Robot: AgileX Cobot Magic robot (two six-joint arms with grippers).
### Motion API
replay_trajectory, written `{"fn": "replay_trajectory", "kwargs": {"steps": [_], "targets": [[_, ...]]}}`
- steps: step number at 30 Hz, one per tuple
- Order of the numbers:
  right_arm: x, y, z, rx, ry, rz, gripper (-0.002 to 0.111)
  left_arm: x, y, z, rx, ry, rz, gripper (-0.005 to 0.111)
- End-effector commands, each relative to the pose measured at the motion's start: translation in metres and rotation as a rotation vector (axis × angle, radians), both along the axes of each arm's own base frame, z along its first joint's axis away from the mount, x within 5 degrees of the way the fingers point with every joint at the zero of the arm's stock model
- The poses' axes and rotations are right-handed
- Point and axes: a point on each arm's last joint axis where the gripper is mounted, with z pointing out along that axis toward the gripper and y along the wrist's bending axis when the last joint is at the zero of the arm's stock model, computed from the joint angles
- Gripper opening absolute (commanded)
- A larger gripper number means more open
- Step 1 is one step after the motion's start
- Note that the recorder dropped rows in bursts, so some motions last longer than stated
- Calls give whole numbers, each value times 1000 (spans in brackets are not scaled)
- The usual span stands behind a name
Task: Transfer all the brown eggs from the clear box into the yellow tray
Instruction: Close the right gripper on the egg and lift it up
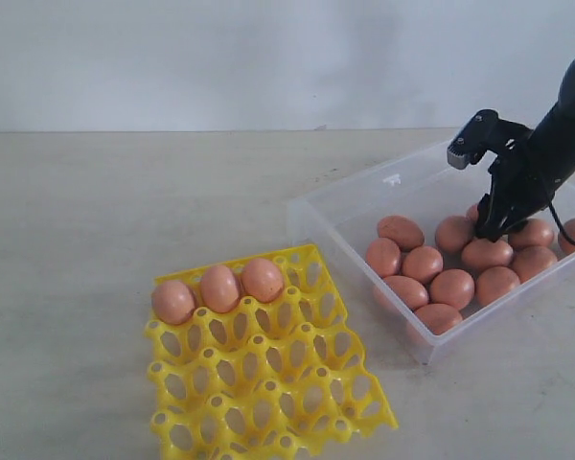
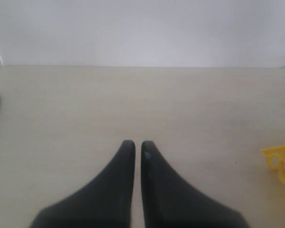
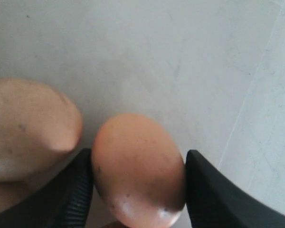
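Brown egg (image 3: 137,173) right up close, squeezed between both fingers (image 3: 73,190) of the right hand (image 1: 487,230), down inside the clear box (image 1: 345,206), other brown eggs (image 1: 422,264) crowding just beside it. Left hand (image 2: 137,145) is pinched together on nothing over bare tabletop (image 2: 133,99), yellow tray (image 1: 268,379) off to its side.

yellow tray (image 1: 268,383): bright lattice grid, flat, just beside the clear box.
clear box (image 1: 340,264): transparent, low-walled, upright, small tab on the far wall.
brown eggs, tray (image 1: 219,287): three side by side in the far row.
brown eggs, box (image 1: 423,264): about a dozen, clustered, many touching.
pinched egg (image 3: 133,180): between the right gripper (image 3: 138,159) fingers.
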Motion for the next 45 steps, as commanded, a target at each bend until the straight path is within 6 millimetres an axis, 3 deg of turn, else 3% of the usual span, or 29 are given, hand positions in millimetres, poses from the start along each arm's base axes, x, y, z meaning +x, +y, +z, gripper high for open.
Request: {"fn": "replay_trajectory", "kwargs": {"steps": [1,3,9,14,22,29,32,39,45], "targets": [[4,-1,3,1,-46,-14,12,0,0,1,3,-11,3,4],[6,-1,3,2,-65,-23,0,0,0,1,3,-11,3,4],[8,-2,5,35,-80,-114,0,0,0,1,3,-11,3,4],[11,4,13,168,-119,-255,0,0,0,1,3,-11,3,4],[13,22,71,535,-309,-429,0,0,0,1,3,-11,3,4],[-15,9,120,672,-604,-755,0,0,0,1,3,-11,3,4],[-31,4,141,645,-704,-788,0,0,0,1,3,-11,3,4],[-41,6,189,267,-919,-347,0,0,0,1,3,-11,3,4],[-45,-1,215,145,-997,-333,0,0,0,1,3,-11,3,4]]}}
